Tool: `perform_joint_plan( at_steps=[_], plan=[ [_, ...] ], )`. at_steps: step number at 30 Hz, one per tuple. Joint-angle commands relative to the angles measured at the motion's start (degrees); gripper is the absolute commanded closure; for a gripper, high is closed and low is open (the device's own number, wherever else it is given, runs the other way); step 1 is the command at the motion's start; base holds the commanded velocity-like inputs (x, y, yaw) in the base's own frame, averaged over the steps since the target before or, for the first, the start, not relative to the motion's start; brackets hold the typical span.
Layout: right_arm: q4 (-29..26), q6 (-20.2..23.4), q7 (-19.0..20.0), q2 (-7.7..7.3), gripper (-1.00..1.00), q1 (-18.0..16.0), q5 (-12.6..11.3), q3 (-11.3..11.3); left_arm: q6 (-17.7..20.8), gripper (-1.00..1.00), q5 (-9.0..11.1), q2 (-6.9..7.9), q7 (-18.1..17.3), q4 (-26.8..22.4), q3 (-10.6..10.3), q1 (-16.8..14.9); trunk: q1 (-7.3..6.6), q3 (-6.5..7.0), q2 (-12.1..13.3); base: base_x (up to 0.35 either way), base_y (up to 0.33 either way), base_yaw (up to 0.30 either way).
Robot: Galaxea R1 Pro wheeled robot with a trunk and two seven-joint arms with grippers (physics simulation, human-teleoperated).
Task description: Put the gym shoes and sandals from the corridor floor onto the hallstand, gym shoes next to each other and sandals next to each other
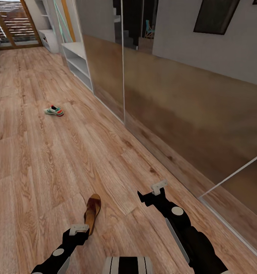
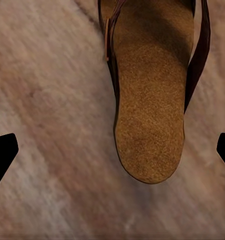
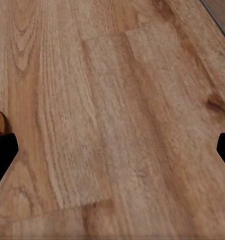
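Corridor: wood plank floor (image 1: 48,160), mirrored sliding panels along one side.

Floor is warm light-brown wood grain, planks running the corridor's length. One long side is large reflective panels (image 1: 189,102) with thin pale frames, mirroring the floor and a grey wall with a dark framed picture (image 1: 216,15). Past the panels a low white open-shelf unit (image 1: 78,62) stands along that side, a second white shelf unit (image 1: 48,38) further on. Far end: wood-framed glazed door (image 1: 14,23) with slatted daylight behind. Lighting is even and soft.
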Motion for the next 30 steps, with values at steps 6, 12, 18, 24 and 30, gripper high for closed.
perform_joint_plan(
  at_steps=[6,12,18,24,30],
  plan=[
    [-0.07,0.30,0.12,-0.08,-1.00,-0.02,-0.01,0.04,-0.19,-1.00,-0.51,-0.02,-0.27,0.04,0.49,-0.04,-0.01,-0.04,-0.01,-0.015,-0.012,0.000],
    [-0.04,0.30,0.11,-0.11,-1.00,-0.02,-0.03,0.04,-0.18,-1.00,-0.54,-0.01,-0.27,0.04,0.43,-0.04,-0.01,-0.04,-0.01,-0.003,-0.003,0.000],
    [-0.13,0.30,0.08,-0.08,-1.00,-0.02,-0.03,0.04,-0.18,-1.00,-0.53,0.00,-0.27,0.02,0.36,-0.04,-0.01,-0.04,-0.01,0.000,0.000,0.000],
    [-0.15,0.30,0.07,-0.04,-1.00,-0.02,-0.05,0.04,-0.18,-1.00,-0.50,0.06,-0.27,-0.02,0.38,-0.04,-0.01,-0.04,-0.01,0.000,0.000,0.000],
    [-0.31,0.30,0.07,-0.02,-1.00,-0.02,-0.08,0.08,-0.18,-1.00,-0.43,0.14,-0.27,-0.03,0.54,-0.07,-0.01,-0.04,-0.01,0.000,0.000,0.000]
  ],
)
